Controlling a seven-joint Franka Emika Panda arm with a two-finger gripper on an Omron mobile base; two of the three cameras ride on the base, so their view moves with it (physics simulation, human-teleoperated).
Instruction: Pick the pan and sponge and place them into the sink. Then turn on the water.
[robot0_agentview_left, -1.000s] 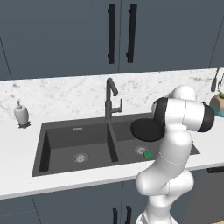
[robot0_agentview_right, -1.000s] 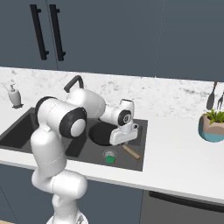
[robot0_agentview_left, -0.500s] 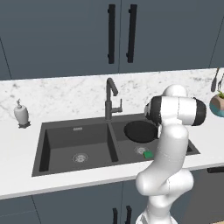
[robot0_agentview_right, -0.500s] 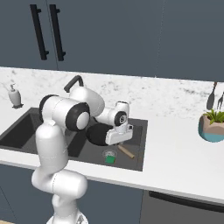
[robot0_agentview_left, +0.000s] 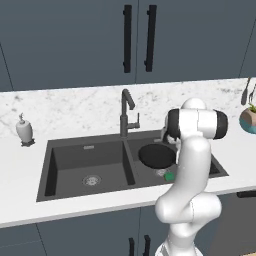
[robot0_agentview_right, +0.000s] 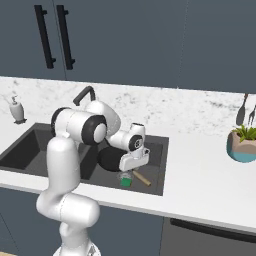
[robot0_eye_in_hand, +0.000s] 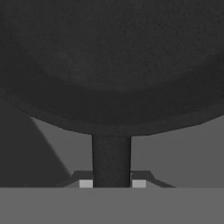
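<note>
The black pan (robot0_agentview_left: 156, 155) hangs low inside the right basin of the dark grey sink (robot0_agentview_left: 46, 175), tilted slightly. My gripper (robot0_agentview_right: 131, 169) is shut on the pan's handle. From the hand, the pan (robot0_eye_in_hand: 109, 65) looms wide, and its dark handle (robot0_eye_in_hand: 111, 159) runs down between my gripper (robot0_eye_in_hand: 112, 183) tips. The pan (robot0_agentview_right: 109, 159) also sits left of my hand, with a tan stick-like end poking out below. The green sponge (robot0_agentview_left: 169, 176) lies on the right basin's floor near its front, beside the pan. From the right, the sponge (robot0_agentview_right: 126, 182) is just below my hand.
The dark gooseneck faucet (robot0_agentview_left: 125, 107) stands behind the divider between the basins, close to the pan's far side. A white soap dispenser (robot0_agentview_left: 24, 131) is on the counter at the left. A potted plant (robot0_agentview_right: 243, 145) stands at the far right.
My arm has swung left and the held pan has moved left and a little down, deeper into the right basin. The sponge has stayed put.
</note>
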